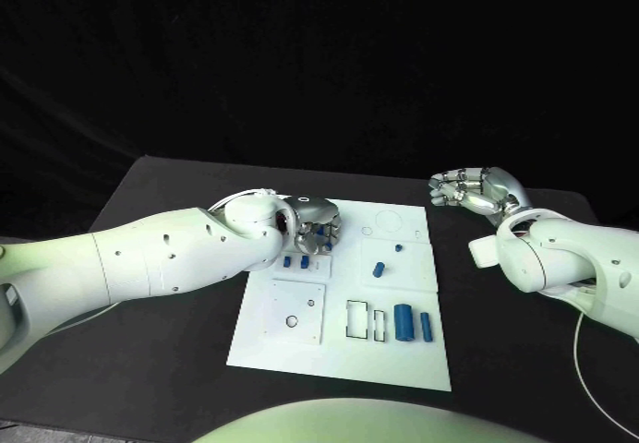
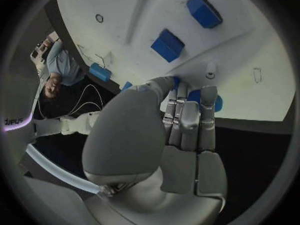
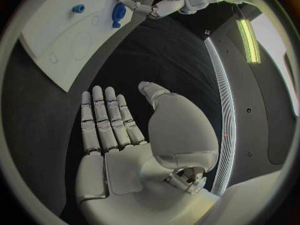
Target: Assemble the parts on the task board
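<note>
Left robot hand (image 1: 314, 227) sits low over the board's (image 1: 400, 355) far-left part, fingers curled – a blue part (image 2: 215, 101) peeks behind the fingertips; grip cannot be told. Right robot hand (image 1: 473, 190) hovers above the bench (image 1: 160, 369) off the board's far-right corner, flat, fingers straight, holding nothing. Blue cylinders (image 1: 403, 323) lie near the board's right edge.

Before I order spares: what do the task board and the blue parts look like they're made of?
The task board looks like rigid white plastic or painted sheet with a matte finish: flat, evenly white, with drawn outlines. The blue parts look like smooth moulded or printed plastic: uniform colour, soft sheen. Neither can be confirmed by sight.
</note>
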